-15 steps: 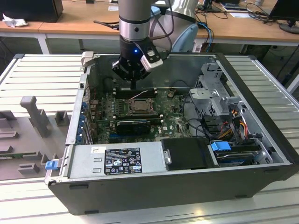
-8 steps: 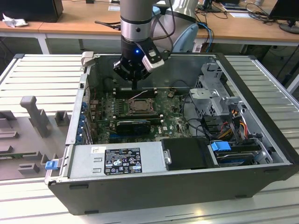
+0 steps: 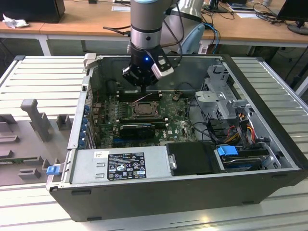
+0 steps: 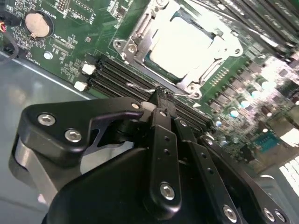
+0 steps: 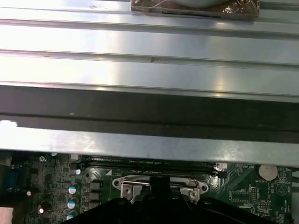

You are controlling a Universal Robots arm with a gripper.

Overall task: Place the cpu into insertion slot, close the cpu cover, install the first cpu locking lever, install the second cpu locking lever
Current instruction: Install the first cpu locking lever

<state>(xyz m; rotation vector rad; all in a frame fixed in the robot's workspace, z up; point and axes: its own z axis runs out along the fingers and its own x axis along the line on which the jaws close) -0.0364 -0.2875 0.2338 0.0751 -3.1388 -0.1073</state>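
The cpu (image 4: 187,39) already sits in the insertion slot (image 3: 143,109) mid-motherboard, with the cpu cover (image 4: 140,35) framing it. Moving right in the second wrist view, the gripper (image 4: 161,100) is pinched narrow on a thin wire locking lever (image 4: 140,87). My guess: the springy wire slips free and rakes the memory slots (image 4: 117,74).
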